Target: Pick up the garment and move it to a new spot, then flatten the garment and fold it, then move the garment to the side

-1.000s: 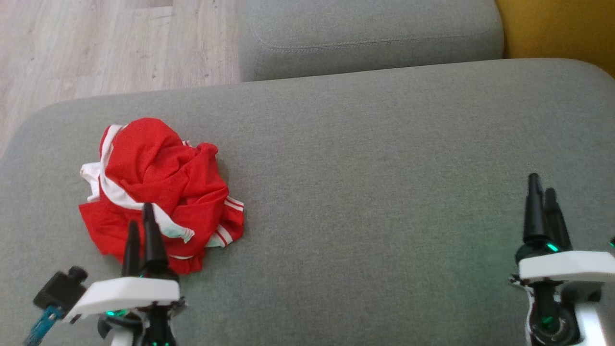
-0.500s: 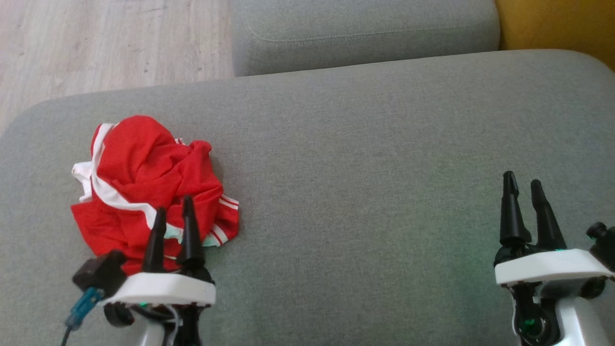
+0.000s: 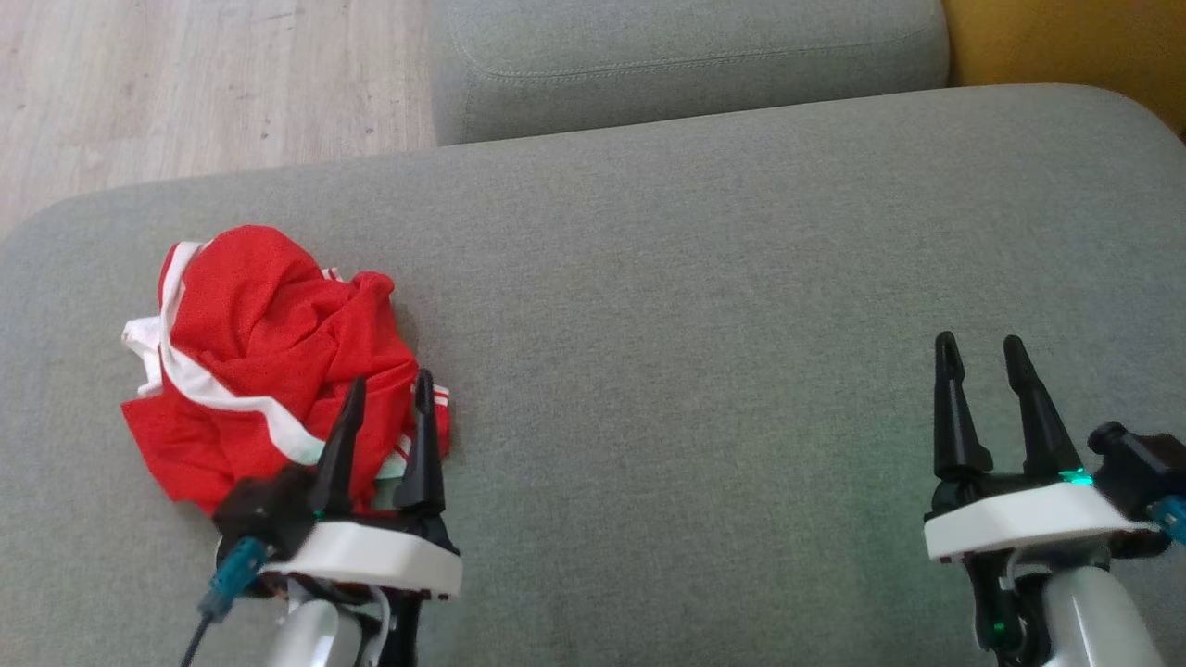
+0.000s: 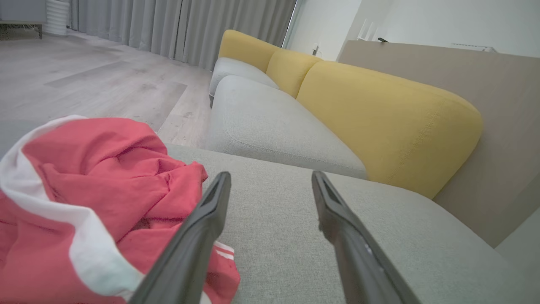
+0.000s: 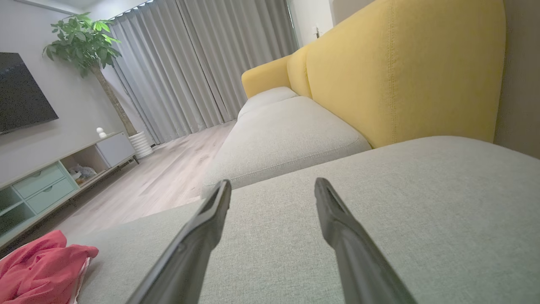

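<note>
A crumpled red garment (image 3: 269, 352) with white stripes lies on the left part of the grey sofa seat (image 3: 704, 306). My left gripper (image 3: 389, 387) is open, its fingertips over the garment's near right edge. In the left wrist view the garment (image 4: 93, 190) sits to the left of the open gripper (image 4: 270, 175), with nothing between the fingers. My right gripper (image 3: 978, 345) hovers open over bare cushion at the far right. The right wrist view shows the garment (image 5: 42, 266) at the lower left, well away from the open right gripper (image 5: 272, 183).
A second grey seat cushion (image 3: 686, 65) lies beyond the one in front of me. Yellow backrests (image 5: 400, 71) stand along the right side. Wooden floor (image 3: 185, 83) lies past the cushion's far left edge. A TV unit (image 5: 50, 177) and a potted plant (image 5: 84, 46) stand across the room.
The head camera has shifted slightly. My left gripper has moved right along the garment's near edge and turned. My right gripper has moved left a little and turned, so its open fingers show apart.
</note>
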Tool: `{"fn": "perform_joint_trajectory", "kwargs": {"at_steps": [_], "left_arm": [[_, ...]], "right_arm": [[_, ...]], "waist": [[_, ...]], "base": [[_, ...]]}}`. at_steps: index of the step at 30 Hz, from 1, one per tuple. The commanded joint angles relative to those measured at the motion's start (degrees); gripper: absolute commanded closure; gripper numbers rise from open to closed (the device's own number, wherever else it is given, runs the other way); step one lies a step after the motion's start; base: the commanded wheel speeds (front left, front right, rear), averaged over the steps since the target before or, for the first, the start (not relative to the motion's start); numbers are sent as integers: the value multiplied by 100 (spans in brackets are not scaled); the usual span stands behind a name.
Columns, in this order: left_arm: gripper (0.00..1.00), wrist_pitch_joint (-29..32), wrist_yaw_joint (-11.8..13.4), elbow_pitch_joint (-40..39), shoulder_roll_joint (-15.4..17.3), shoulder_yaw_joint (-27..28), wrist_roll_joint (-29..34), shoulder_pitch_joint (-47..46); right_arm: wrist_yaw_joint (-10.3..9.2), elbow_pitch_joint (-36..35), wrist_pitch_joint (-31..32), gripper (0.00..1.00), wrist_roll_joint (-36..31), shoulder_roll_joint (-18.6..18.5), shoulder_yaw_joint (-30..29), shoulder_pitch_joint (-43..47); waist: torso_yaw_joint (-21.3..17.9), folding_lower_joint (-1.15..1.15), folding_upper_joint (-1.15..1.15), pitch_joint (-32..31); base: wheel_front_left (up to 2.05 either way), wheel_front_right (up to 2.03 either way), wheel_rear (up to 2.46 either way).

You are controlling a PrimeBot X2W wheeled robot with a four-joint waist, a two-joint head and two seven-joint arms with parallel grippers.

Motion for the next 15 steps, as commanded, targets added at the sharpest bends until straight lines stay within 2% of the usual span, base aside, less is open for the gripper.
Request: {"fn": "perform_joint_trajectory", "kwargs": {"at_steps": [1,15], "left_arm": [[0,-64,57,-186,94,63,161,-339],[0,-299,562,2,247,-362,1142,-509]], "right_arm": [[-3,-247,-79,0,-180,-50,119,-271],[-3,-379,-316,0,-1455,-54,223,-277]], "waist": [[-3,0,0,-1],[-34,0,0,41]], "base": [[0,0,0],[0,0,0]]}}
